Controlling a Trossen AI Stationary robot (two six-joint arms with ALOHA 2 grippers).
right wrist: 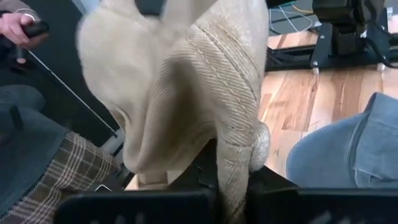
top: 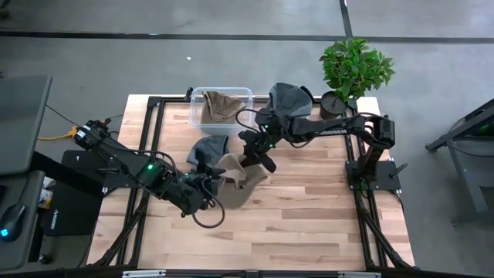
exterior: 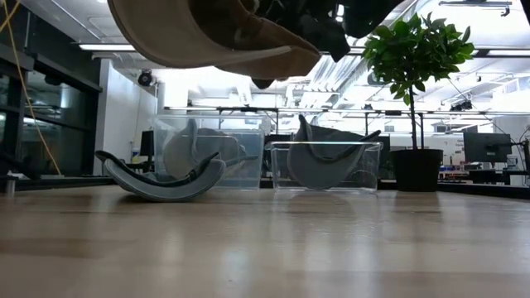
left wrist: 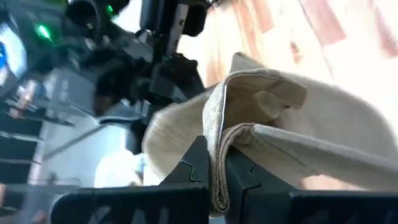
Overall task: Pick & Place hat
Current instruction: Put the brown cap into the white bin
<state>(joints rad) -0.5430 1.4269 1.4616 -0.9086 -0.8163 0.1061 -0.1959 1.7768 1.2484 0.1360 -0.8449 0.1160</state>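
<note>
Overall light: even and moderately bright in the high view; soft, short shadows are cast under both arms on the desk (top: 309, 224).
Light source: ceiling strip lamps (exterior: 207, 108) are seen glowing in the low view, with the room behind washed pale.
Glare: the wood is blown out to near white in the left wrist view.
Focus: the tan hat (left wrist: 298, 143) is rendered soft in the left wrist view; its weave is sharp in the right wrist view, where the upper part of the hat is blurred.
Silhouette: the potted plant (exterior: 414, 74) is shown dark against the bright room.
</note>
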